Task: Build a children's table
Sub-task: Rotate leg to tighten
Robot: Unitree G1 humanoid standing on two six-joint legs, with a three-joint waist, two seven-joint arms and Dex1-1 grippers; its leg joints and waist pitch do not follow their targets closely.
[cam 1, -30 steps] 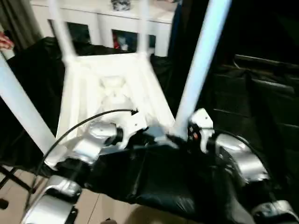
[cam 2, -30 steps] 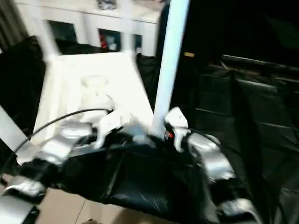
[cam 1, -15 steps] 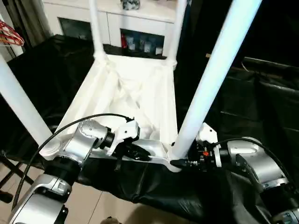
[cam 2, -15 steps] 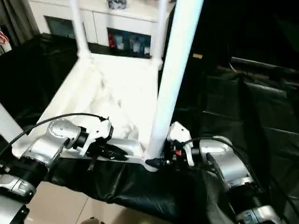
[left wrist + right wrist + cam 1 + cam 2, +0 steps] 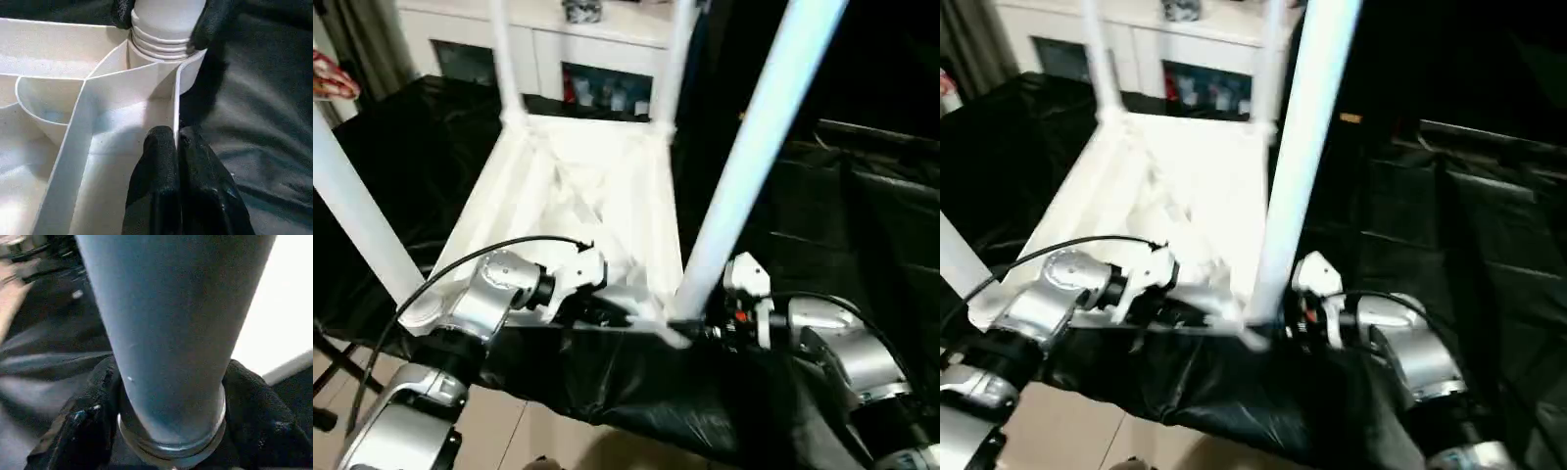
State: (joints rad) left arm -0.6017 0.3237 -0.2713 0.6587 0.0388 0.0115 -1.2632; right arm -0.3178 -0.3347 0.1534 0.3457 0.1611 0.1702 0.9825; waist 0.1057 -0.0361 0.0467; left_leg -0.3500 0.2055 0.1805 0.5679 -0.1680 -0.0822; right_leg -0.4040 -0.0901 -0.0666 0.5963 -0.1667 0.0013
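I have the children's table (image 5: pixel 578 186) lying upside down on the black cloth (image 5: pixel 862 225), all four legs standing up. My right gripper (image 5: pixel 166 440) has tightened over the last second and now clasps the base of the near right leg (image 5: pixel 749 157), a finger on each side. My left gripper (image 5: pixel 177 161) is pinched shut on the thin rim wall beside that corner socket (image 5: pixel 161 58). The threads look partly exposed, though it's blurry, so I judge more turning remains.
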